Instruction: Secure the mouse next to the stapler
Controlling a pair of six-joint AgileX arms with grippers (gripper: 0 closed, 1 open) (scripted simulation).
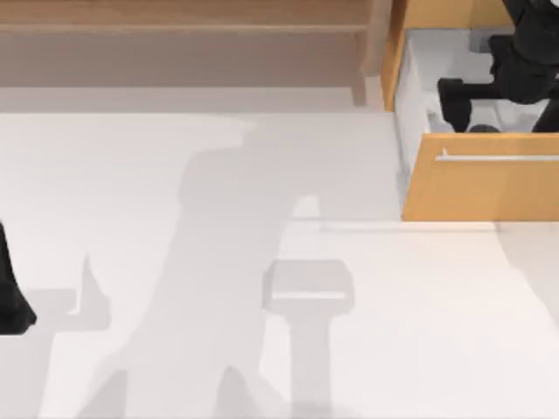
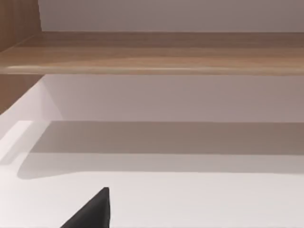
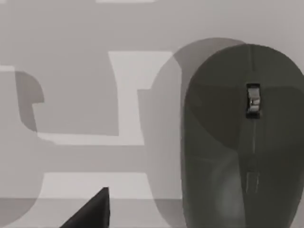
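The mouse (image 1: 483, 129) is a small black dome lying on the white floor of the open drawer, just behind the orange drawer front (image 1: 489, 188). In the right wrist view the mouse (image 3: 242, 137) lies flat, scroll wheel up, with nothing touching it. My right gripper (image 1: 500, 120) hangs inside the drawer above the mouse, open, with its fingers standing either side of it. One of its fingertips (image 3: 92, 211) shows beside the mouse and apart from it. The stapler is out of view. My left arm (image 1: 10, 292) is parked at the table's left edge.
The drawer's white side wall (image 1: 412, 105) and its orange front close in the right gripper. A wooden shelf (image 1: 175, 26) runs along the back; the left wrist view faces this shelf (image 2: 152, 52). White table (image 1: 262, 332) spreads across the middle and front.
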